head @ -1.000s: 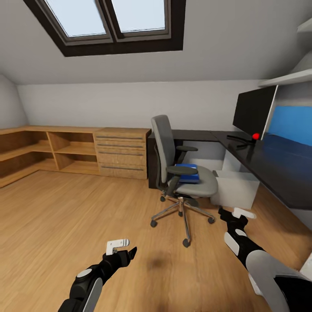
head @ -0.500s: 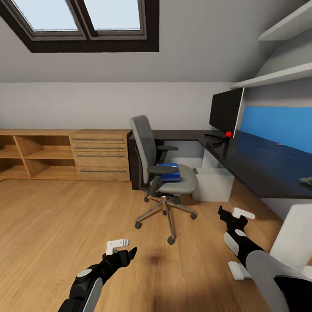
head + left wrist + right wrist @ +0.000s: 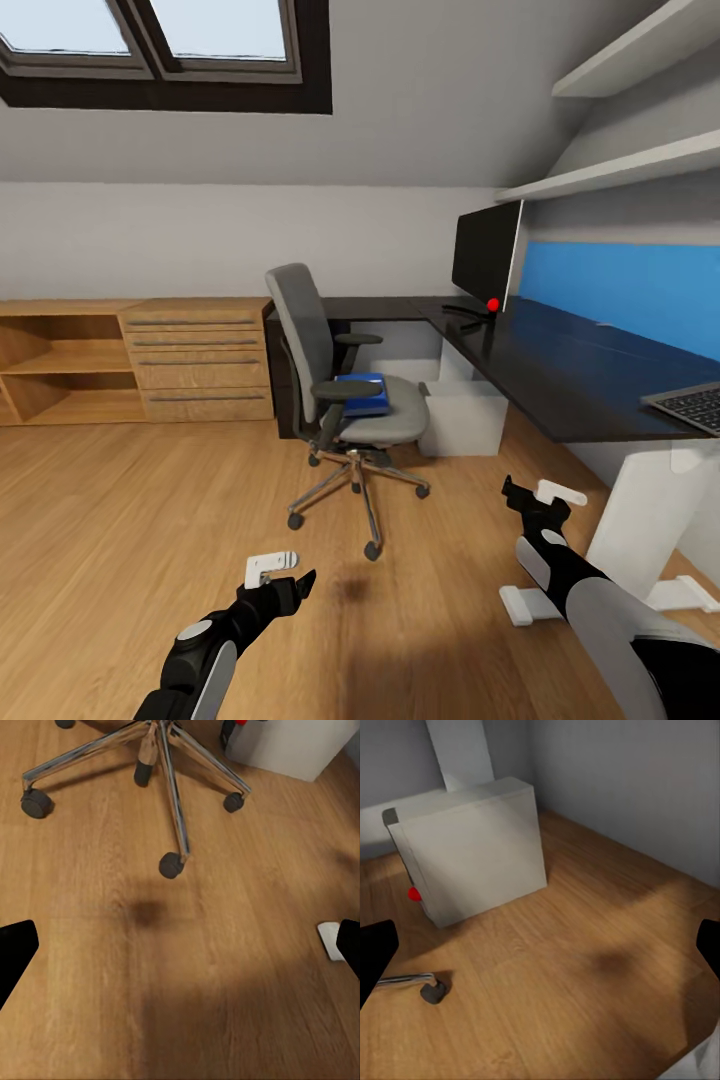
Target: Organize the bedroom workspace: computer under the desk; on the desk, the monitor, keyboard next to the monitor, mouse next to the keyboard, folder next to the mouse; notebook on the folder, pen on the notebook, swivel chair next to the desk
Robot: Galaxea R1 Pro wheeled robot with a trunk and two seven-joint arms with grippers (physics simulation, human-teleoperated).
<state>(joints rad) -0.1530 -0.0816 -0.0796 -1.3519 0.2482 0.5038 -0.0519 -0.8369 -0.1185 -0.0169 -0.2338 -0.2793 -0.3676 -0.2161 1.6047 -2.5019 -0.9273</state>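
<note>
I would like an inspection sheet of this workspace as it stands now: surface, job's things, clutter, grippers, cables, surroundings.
Surface: black-topped L-shaped desk carries the thin black flat monitor at its corner and the dark-keyed keyboard at the near end.
Job's things: bright blue flat folder lies on the grey swivel chair; light grey computer tower sits on the floor under the desk.
Clutter: nothing seen.
Grippers: left gripper and right gripper open, empty.
Cables: nothing seen.
Surroundings: light-wood cabinet, skylight, wall shelves.
</note>
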